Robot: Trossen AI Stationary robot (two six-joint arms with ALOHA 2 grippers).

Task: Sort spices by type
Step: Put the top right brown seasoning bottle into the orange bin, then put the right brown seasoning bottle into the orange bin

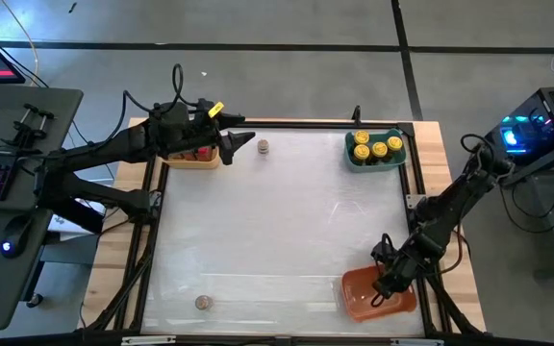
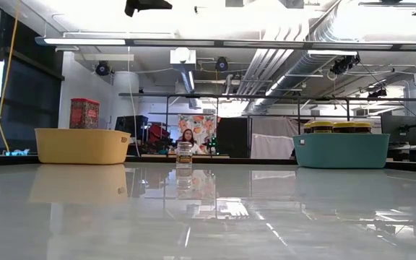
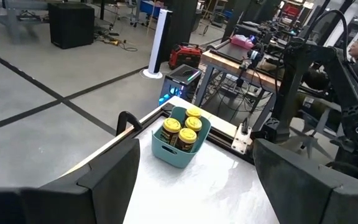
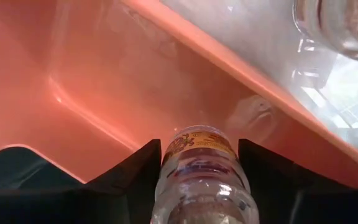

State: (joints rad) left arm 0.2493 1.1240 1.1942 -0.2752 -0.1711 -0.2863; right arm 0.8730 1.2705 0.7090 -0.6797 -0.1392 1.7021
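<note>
Yellow tray; teal tray with yellow-lidded jars; orange tray; red patterned box.

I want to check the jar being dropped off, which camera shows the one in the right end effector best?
The right wrist view: the small jar sits low in it, between the fingers over the orange tray. The high view hides it under the right end effector; the others miss it.

High view: straight down over whole counter. Low view: counter-level, facing room. Left wrist: looks across at teal tray, shared with both. Right wrist: close inside orange tray.
</note>
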